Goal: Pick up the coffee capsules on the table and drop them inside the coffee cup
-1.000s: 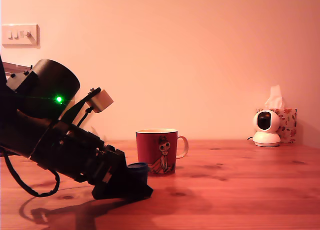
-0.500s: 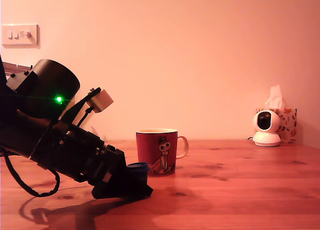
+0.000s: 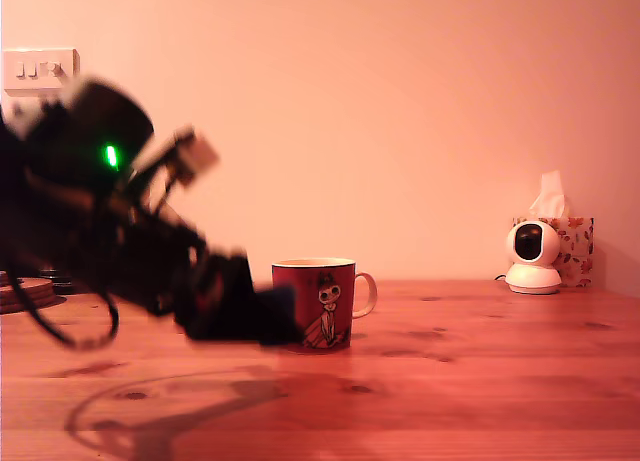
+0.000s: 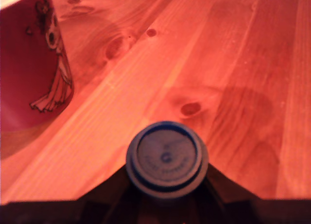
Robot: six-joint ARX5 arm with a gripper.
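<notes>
My gripper (image 3: 268, 319) is shut on the dark blue coffee capsule (image 3: 280, 309) and holds it off the table (image 3: 450, 381), just to the exterior view's left of the red coffee cup (image 3: 314, 303). The arm is motion-blurred there. In the wrist view the capsule (image 4: 166, 158) shows its round foil-like face, clamped between the dark fingers (image 4: 112, 192) of the gripper (image 4: 166, 185), above the wooden planks (image 4: 228, 63). The cup (image 4: 29, 63) with its cartoon figure stands close beside the capsule. The cup's inside is hidden from both views.
A white security camera (image 3: 533, 256) and a floral tissue box (image 3: 572, 247) stand at the back on the exterior view's right. A light switch (image 3: 38, 69) is on the wall. A low round wooden object (image 3: 22, 292) lies at the far left behind the arm.
The arm has risen off the table with the capsule in the gripper. It now blurs with motion and hangs beside the cup; the cup has not moved.
</notes>
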